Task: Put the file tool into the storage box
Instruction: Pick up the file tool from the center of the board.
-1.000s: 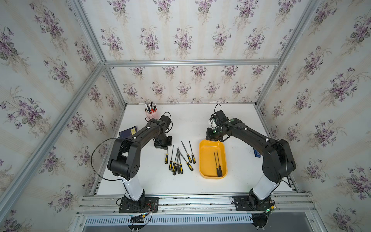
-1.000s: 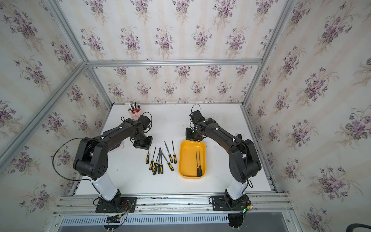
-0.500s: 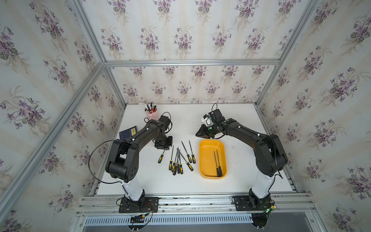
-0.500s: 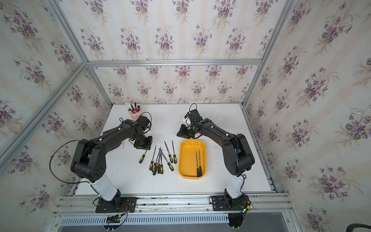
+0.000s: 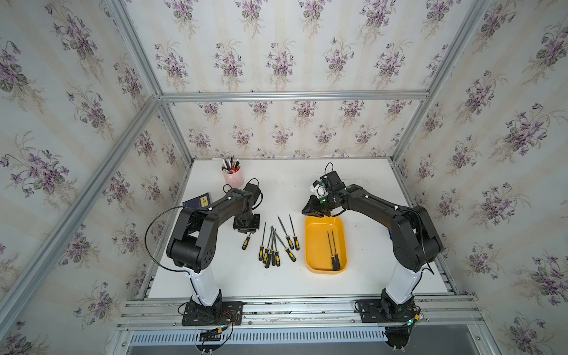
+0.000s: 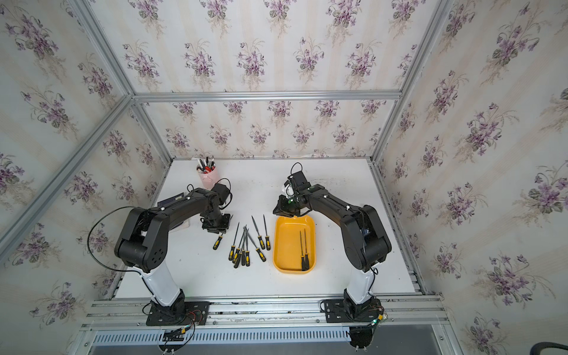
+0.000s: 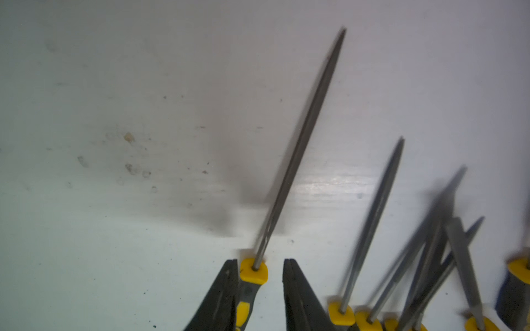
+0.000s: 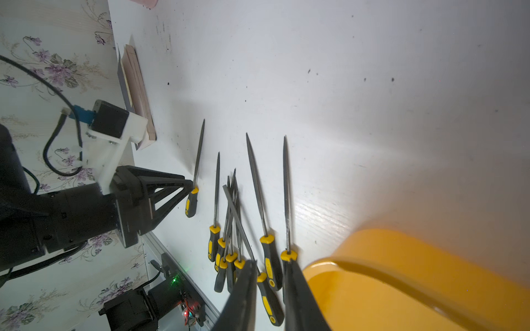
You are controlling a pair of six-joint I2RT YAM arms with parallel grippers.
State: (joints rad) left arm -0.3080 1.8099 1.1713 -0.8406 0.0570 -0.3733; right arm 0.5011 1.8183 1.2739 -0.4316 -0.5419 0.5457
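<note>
— While the left pincer (image 7: pixel 261 261) stands spread astride it, where lies the lone needle file (image 7: pixel 298 149), slim grey steel with a black-and-yellow grip?
— Flat on the white desk (image 5: pixel 276 190), toward the left edge, apart from the rest. Long axis near-to-far: grip toward the near edge, tip toward the far edge. Pincer sits at the yellow collar; one finger (image 7: pixel 226 289) against the grip, a gap on the other side. Nothing pinched.
— And where must it go?
— Shallow orange-yellow plastic storage box (image 5: pixel 315 242), rectangular, long axis also near-to-far, roughly parallel to the file. It lies toward the right edge from the file, past the loose heap.
— Nearer arm?
— Left, plainly; its pincer is at it. Right pincer (image 8: pixel 269 262) hangs by the box's far-left corner, jaws slightly parted, empty.
— Likely call?
— My reading: close on the grip, lift, carry toward the right edge over the heap, keep the axis as is for the drop.
— Count.
— In the box: two files (image 5: pixel 335 262), side by side. Heap of like files (image 5: pixel 273 258) on the desk: eight as best I can tell; blades cross, so unsure. Plus the lone one. One pink cup of pens (image 5: pixel 232 176), far-left corner. One dark blue booklet (image 5: pixel 198 201), left edge. Two arms.
</note>
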